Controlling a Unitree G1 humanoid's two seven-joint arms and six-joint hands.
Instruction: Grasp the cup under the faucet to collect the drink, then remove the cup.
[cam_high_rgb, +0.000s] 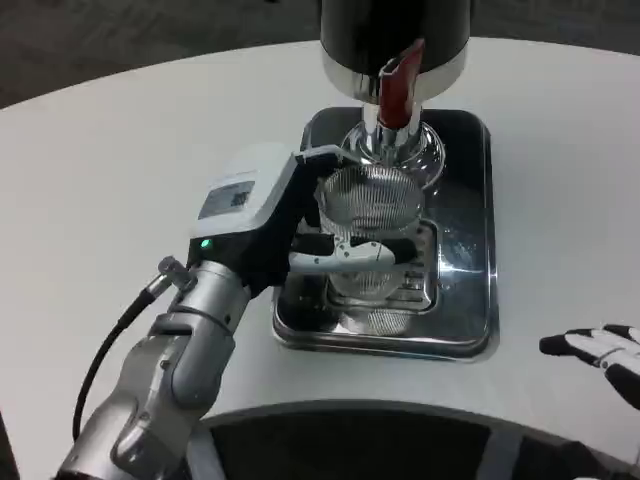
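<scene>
The cup (368, 215) is a clear glass tumbler with fine ribbing running round its wall, so that it catches the light in thin bright lines; its mouth is open and faces up. It stands upright over the slotted grate (405, 275) in the middle of the steel drip tray (480, 300), directly below the chrome faucet (392, 140) with its red lever (398, 85). Whether any drink is in it cannot be told.

The left hand (290, 230) holds the cup from the tray's left side: one white and black finger wraps across the near face of the glass, low on its wall, and another reaches round the far side near the rim. A small green light shows on the wrist below the hand's white back.

The black body of the dispenser (395, 30) rises at the tray's far edge. The tray sits toward the near side of the white table (120, 170).

The right hand (600, 352) lies near the table's near right edge, well apart from the tray, its fingers stretched out and holding nothing.
</scene>
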